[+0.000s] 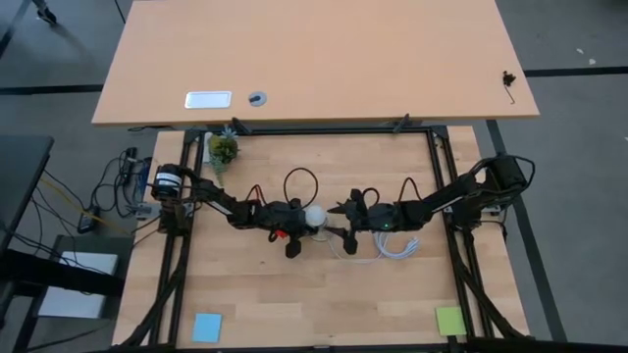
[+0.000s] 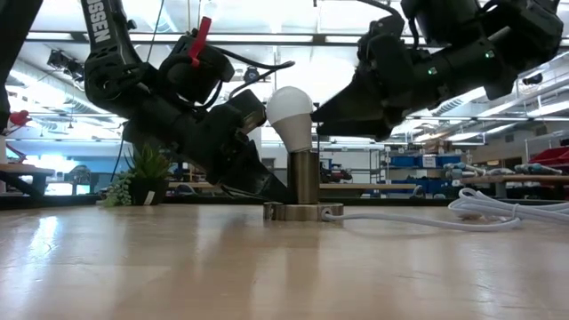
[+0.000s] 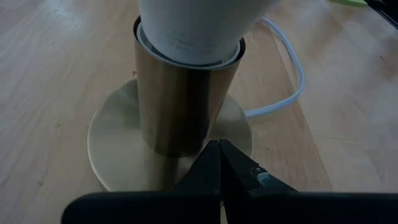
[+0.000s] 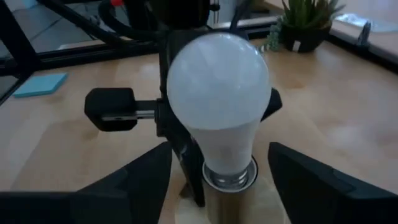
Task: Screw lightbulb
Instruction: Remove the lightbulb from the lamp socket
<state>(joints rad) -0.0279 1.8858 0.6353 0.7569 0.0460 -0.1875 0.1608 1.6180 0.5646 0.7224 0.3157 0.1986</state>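
The lightbulb (image 2: 290, 112) stands tilted, its long axis off vertical: rounded white head up, greyish screw base down in the mouth of a brass socket tube (image 2: 305, 177). That tube rises from a round flat base disc (image 3: 118, 146) resting on the wooden tabletop (image 2: 284, 267) near its middle.

The right end effector (image 4: 217, 177) is open, one dark finger (image 4: 140, 183) on each side of the bulb's neck, with a gap showing between each finger and the bulb; it grips nothing. In the low view it sits level with the bulb's head, just beside it.

The left end effector (image 3: 219, 163) is closed with its fingertips pressed together, holding nothing. Its tip lies low against the foot of the socket tube, over the disc, on the side of the bulb opposite the right end effector.

A white cable (image 2: 400, 218) leaves the disc and runs along the tabletop beneath the right end effector to a loose coil (image 1: 397, 245) under the right arm. A small potted plant (image 1: 223, 149) stands behind the left arm, well apart from the bulb. Two sticky notes, blue (image 1: 206, 327) and green (image 1: 449, 320), lie at the tabletop's near corners.
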